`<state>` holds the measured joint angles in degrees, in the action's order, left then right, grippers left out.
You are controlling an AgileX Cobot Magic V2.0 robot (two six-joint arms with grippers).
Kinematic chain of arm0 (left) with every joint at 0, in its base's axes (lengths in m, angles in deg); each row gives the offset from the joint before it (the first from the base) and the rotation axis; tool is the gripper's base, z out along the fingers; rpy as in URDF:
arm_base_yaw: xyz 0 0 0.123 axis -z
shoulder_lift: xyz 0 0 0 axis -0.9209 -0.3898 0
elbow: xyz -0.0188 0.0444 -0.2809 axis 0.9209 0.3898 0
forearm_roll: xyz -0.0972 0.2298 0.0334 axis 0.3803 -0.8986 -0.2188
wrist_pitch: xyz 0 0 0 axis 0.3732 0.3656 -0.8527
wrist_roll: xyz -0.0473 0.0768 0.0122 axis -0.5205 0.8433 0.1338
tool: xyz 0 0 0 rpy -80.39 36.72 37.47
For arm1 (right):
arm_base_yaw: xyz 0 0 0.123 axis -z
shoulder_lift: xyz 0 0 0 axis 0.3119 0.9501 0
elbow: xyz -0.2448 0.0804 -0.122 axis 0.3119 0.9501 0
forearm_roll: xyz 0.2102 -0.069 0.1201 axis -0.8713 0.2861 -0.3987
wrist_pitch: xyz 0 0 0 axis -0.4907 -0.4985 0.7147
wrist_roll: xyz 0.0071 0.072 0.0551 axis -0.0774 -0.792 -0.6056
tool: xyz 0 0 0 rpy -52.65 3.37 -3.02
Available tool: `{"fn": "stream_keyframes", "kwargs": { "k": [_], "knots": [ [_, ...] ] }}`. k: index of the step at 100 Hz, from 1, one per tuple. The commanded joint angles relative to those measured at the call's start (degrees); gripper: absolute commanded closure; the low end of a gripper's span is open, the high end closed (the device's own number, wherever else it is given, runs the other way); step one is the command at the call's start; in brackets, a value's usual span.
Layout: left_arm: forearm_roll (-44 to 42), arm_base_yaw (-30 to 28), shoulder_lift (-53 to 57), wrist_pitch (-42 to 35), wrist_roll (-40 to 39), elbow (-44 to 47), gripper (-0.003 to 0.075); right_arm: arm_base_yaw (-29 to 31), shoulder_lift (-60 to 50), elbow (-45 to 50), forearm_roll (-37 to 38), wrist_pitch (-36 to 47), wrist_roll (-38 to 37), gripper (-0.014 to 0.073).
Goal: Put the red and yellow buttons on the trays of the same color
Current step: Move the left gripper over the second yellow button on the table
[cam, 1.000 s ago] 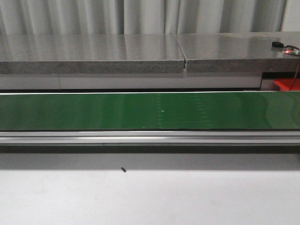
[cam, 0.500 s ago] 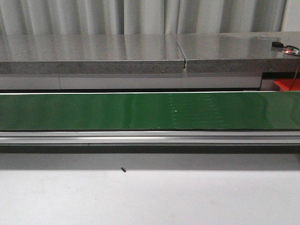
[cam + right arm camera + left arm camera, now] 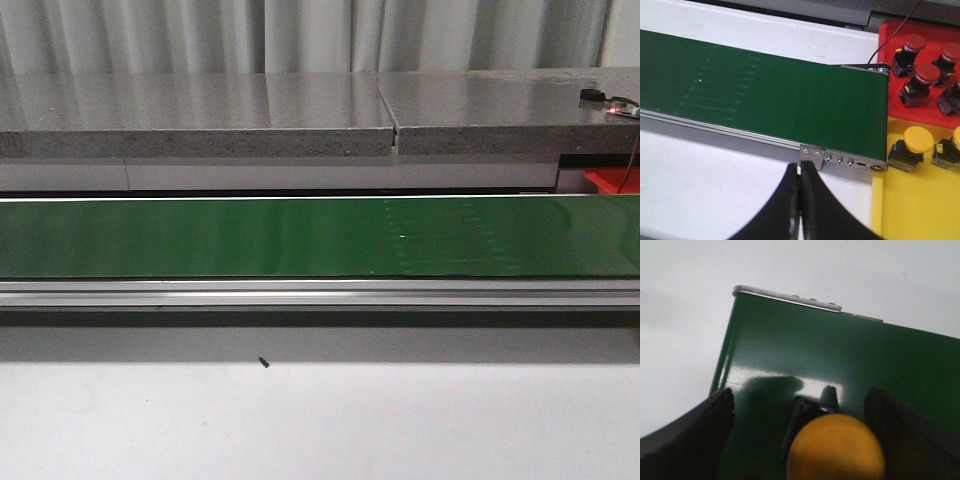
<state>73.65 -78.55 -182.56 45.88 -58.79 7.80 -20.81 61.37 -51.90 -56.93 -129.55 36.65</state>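
I had the left gripper low over one end of the long green conveyor belt, its dark fingers spread wide on either side of a round yellow push button on a dark square base; the button sat between them on the belt, and I could not tell whether either pad touched it. I judged the wide spread suited setting it down or bracketing it, not carrying it. The belt's metal end rail lay just beyond, with bare white table past it, so that end left little belt to spare. My right gripper waited with its fingers pressed together and nothing between them, above the white table just beside the belt's other end bracket. There the red plastic tray held several red-capped buttons and the yellow plastic tray two yellow ones, both trays butted against the belt end. The yellow tray had plenty of open floor.
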Motion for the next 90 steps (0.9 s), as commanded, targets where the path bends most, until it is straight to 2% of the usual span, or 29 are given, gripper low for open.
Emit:
{"fn": "stream_keyframes", "kwargs": {
  "k": [1,44,64,90],
  "knots": [
    [0.54,1.12,2.65,-3.06,0.16,-2.11,0.0167,0.29,0.21,-1.47,0.06,3.61,0.04,0.0663],
    [1.30,2.23,4.53,-2.71,0.16,-8.31,0.0167,0.29,0.21,-1.47,0.06,3.61,0.04,0.0663],
    [1.09,-0.95,4.53,-3.35,0.16,-11.84,0.0167,0.29,0.21,-1.47,0.06,3.61,0.04,0.0663],
    [0.76,-8.61,3.95,-6.14,0.16,-12.43,0.0167,0.29,0.21,-1.47,0.06,3.61,0.04,0.0663]
  ]
}}
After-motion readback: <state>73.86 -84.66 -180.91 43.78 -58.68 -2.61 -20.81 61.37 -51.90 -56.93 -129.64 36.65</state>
